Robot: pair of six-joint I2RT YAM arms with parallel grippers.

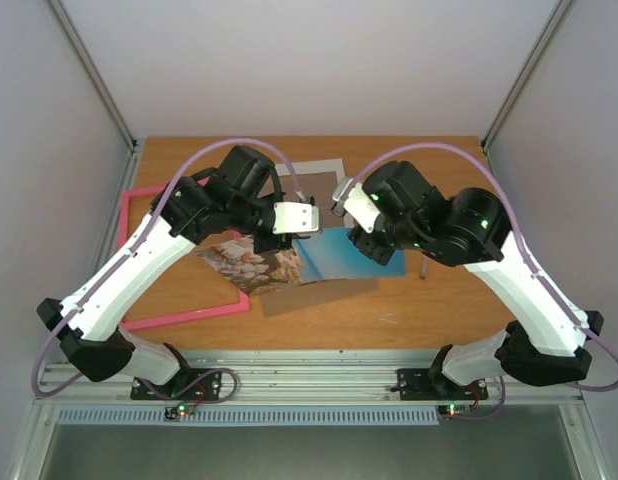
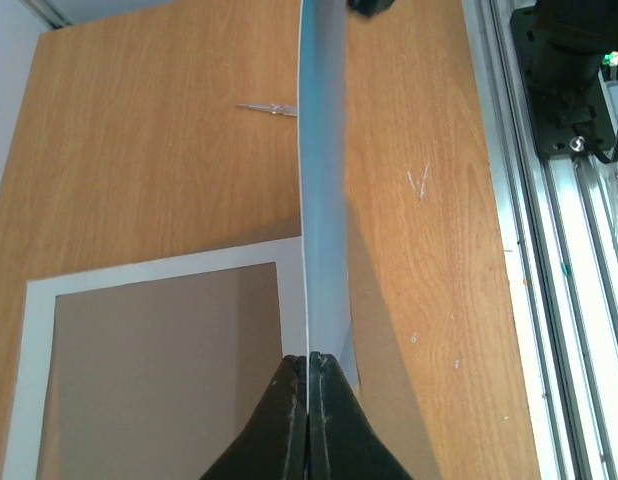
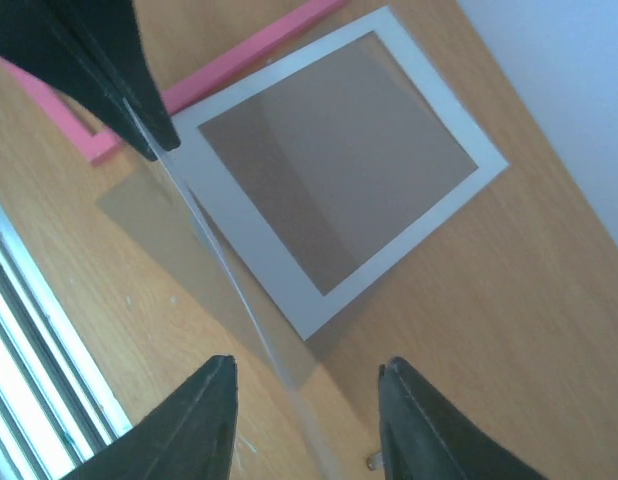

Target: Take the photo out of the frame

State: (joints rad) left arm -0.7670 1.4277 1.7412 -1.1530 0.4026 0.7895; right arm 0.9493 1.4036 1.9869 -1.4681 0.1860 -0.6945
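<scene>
Overhead, the wooden surface (image 1: 389, 312) is shut in by pale panels at the left, right and back, with a metal rail along its near edge. Bare wood lies open at the front right.

One photo (image 1: 334, 255) hangs above the middle of the surface, clear of it and throwing a shadow on the wood. One pink frame (image 1: 184, 318) lies flat at the left, empty, partly under the left arm. Its near bar sits just beside the photo's lower corner. One white mat with a brown board (image 2: 159, 272) lies flat at the back centre, beside the frame. One small thin metal piece (image 1: 422, 268) rests on the wood at the right; I cannot tell what it is.

The left fingers (image 2: 279, 430) are pressed together on the photo's edge and carry it. The right fingers (image 3: 189, 430) stand partly apart on either side of the photo's far end, with a visible gap and neither finger clearly touching it.
</scene>
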